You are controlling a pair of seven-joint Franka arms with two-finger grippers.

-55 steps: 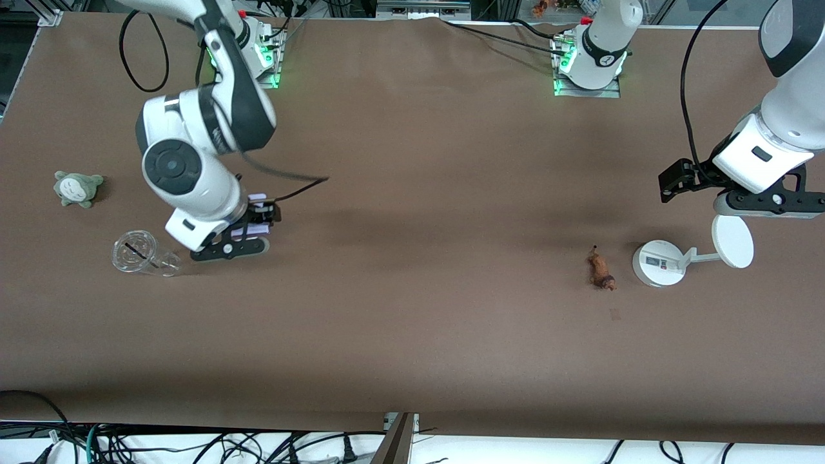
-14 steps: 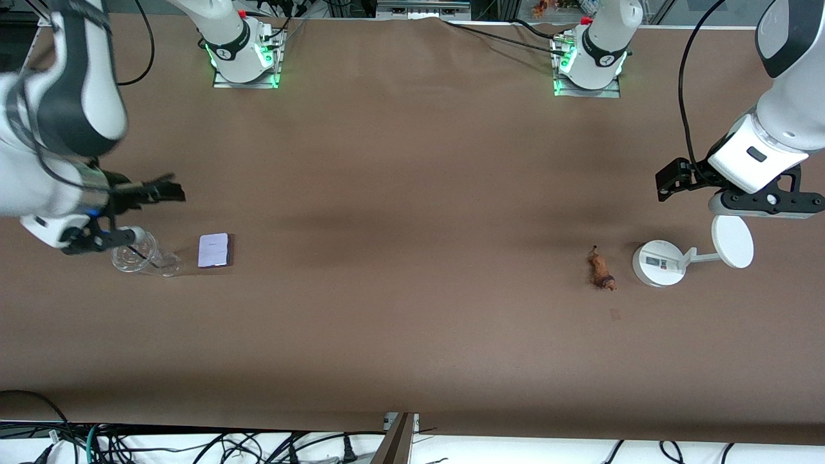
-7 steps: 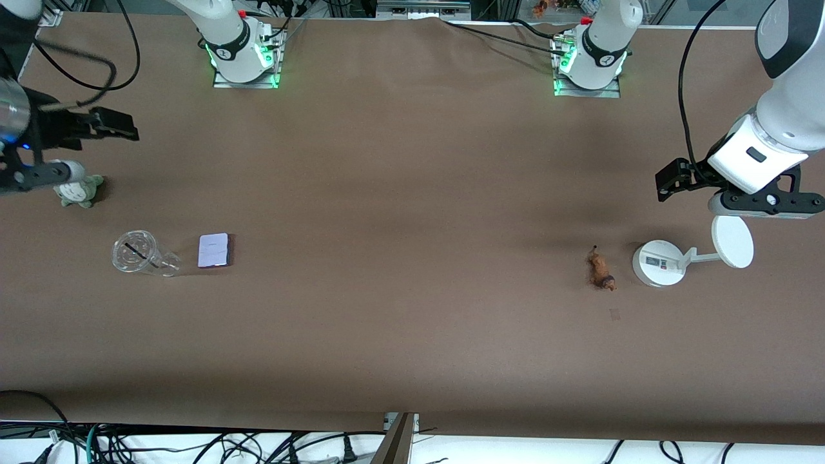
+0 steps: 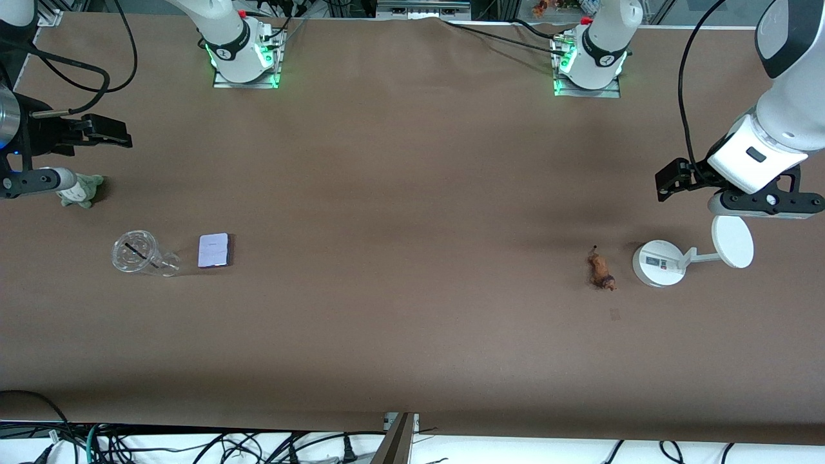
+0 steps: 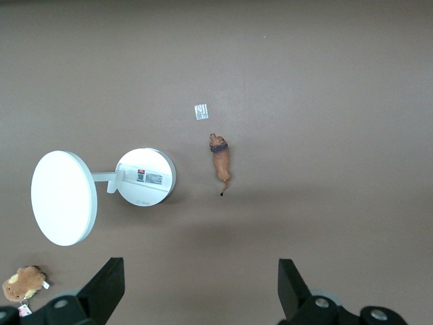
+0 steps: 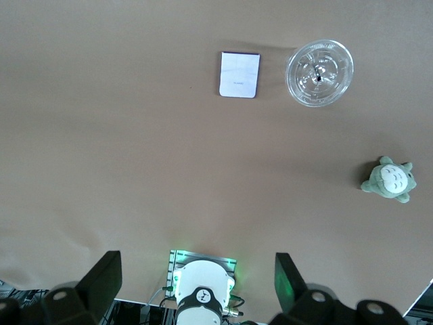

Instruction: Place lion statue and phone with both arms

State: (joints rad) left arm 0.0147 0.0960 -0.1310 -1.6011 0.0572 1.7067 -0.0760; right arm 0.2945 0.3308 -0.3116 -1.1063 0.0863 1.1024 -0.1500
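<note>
From the front view, the phone (image 4: 214,250) lay flat on the table beside a clear cup (image 4: 137,252), below and well apart from the right gripper (image 4: 29,161), which hung high at the right arm's end of the table, over a grey-green plush (image 4: 80,189). Its fingers stood wide apart, holding nothing. The lion (image 4: 601,270) lay just beside the round base of a white stand (image 4: 657,263), below the left gripper (image 4: 741,190), which hovered over the stand's disc, also wide open and empty.

In the left wrist view, the lion (image 5: 220,161) sat ahead of the open fingers (image 5: 101,290), near the stand (image 5: 143,177); a brown plush (image 5: 22,283) lay close under one finger, and a small white tag (image 5: 201,112) sat near the lion.

In the right wrist view, the phone (image 6: 239,74) and cup (image 6: 319,72) lay well ahead of the open fingers (image 6: 99,281), the plush (image 6: 389,180) off to one side.

Both things seemed set down, so placing looked done and the arms parked. Any next move would likely be only a retreat. The middle of the table offered wide bare room; both grippers hung near the table's ends, so little margin remained outward
</note>
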